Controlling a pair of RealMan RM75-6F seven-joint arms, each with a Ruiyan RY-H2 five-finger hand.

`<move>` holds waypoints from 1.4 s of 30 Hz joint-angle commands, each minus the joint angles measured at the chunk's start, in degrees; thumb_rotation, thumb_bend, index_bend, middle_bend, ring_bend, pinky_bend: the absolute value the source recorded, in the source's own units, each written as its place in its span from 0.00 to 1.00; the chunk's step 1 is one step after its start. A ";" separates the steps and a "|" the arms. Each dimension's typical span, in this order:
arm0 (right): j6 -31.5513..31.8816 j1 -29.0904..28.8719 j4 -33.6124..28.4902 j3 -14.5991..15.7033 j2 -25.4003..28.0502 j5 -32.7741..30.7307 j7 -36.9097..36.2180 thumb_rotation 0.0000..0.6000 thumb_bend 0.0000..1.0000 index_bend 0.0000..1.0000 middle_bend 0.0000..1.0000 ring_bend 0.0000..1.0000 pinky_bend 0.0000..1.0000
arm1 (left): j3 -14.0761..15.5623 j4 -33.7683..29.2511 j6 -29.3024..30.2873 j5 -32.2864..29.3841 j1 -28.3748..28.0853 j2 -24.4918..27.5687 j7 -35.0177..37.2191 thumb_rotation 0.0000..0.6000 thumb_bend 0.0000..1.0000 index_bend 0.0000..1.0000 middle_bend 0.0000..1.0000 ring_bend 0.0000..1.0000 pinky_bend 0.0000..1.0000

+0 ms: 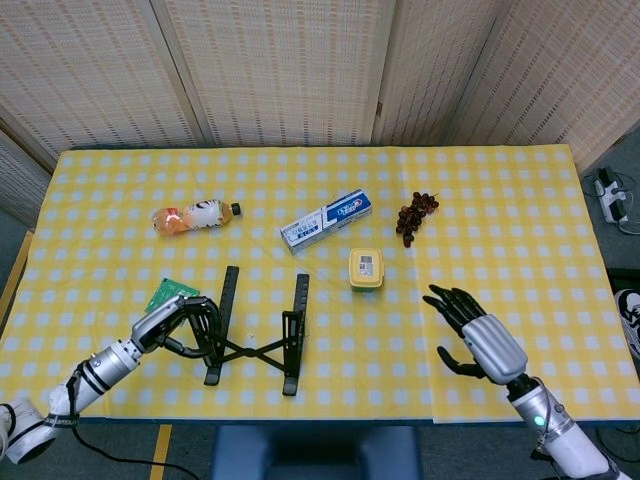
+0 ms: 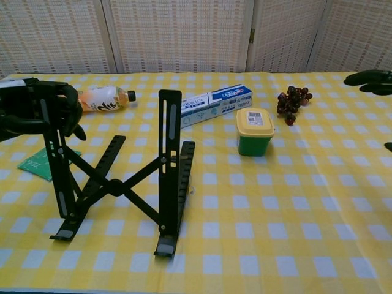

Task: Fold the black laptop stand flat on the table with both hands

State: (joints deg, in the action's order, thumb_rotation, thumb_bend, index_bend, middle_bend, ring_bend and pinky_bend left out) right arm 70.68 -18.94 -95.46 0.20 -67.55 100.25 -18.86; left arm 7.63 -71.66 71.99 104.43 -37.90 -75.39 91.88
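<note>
The black laptop stand (image 1: pixel 258 336) (image 2: pixel 119 184) stands unfolded near the table's front edge, its two rails raised and joined by crossed struts. My left hand (image 1: pixel 185 322) (image 2: pixel 40 107) wraps its fingers around the top of the stand's left rail. My right hand (image 1: pixel 475 335) hovers open to the right of the stand, well apart from it, fingers spread. In the chest view only its dark fingertips (image 2: pixel 370 79) show at the right edge.
On the yellow checked tablecloth (image 1: pixel 500 220) lie an orange drink bottle (image 1: pixel 195 216), a toothpaste box (image 1: pixel 325 221), a yellow-lidded green tub (image 1: pixel 366 269), a grape bunch (image 1: pixel 415 215) and a green packet (image 1: pixel 170 294) beside the left hand.
</note>
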 commanded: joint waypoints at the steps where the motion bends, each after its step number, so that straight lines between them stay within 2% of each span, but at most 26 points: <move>1: -4.40 -6.78 0.07 1.06 -2.11 4.27 -12.40 1.00 0.49 0.00 0.00 0.03 0.00 | 0.94 -0.53 0.72 0.81 -0.26 0.59 -0.56 1.00 0.19 0.53 0.55 0.56 0.42; 6: -7.01 -12.45 2.10 1.30 -6.01 5.53 -24.83 1.00 0.49 0.00 0.00 0.03 0.00 | 2.18 -1.05 1.89 1.36 -0.26 1.03 -1.92 1.00 0.19 0.53 0.55 0.55 0.42; 13: -8.15 -17.83 7.61 0.59 -13.11 4.78 -35.78 1.00 0.49 0.00 0.00 0.07 0.00 | 3.59 -1.97 2.90 1.89 -0.35 1.83 -3.84 1.00 0.19 0.55 0.55 0.56 0.42; 17: -8.31 -20.39 10.44 0.45 -16.22 4.35 -41.49 1.00 0.49 0.02 0.04 0.10 0.00 | 4.15 -2.76 3.08 1.95 -0.55 2.23 -4.67 1.00 0.19 0.55 0.55 0.56 0.42; 22: -7.27 -22.35 13.71 0.32 -19.99 3.60 -46.16 1.00 0.49 0.15 0.12 0.17 0.00 | 4.67 -3.64 3.04 1.82 -0.86 2.48 -5.45 1.00 0.19 0.55 0.55 0.56 0.42; 26: -6.65 -23.47 15.42 0.32 -22.45 2.58 -50.19 1.00 0.49 0.21 0.15 0.19 0.02 | 4.90 -4.26 3.18 1.76 -1.12 2.75 -5.92 1.00 0.19 0.55 0.55 0.56 0.42; 37: -7.32 -26.91 20.37 1.61 -27.64 0.76 -62.54 1.00 0.49 0.23 0.16 0.21 0.03 | 5.08 -5.52 3.57 0.94 -1.33 3.03 -6.93 1.00 0.19 0.55 0.55 0.56 0.42; 42: -7.46 -28.02 21.76 2.73 -29.01 0.86 -65.69 1.00 0.49 0.23 0.16 0.21 0.03 | 5.03 -5.94 3.71 0.46 -1.26 3.02 -7.22 1.00 0.19 0.55 0.55 0.55 0.42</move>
State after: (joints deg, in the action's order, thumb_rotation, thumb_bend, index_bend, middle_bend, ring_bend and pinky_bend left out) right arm 63.31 -46.52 -74.16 2.48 -96.10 101.13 -83.90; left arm 12.67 -77.58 75.69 104.91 -39.16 -72.36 84.68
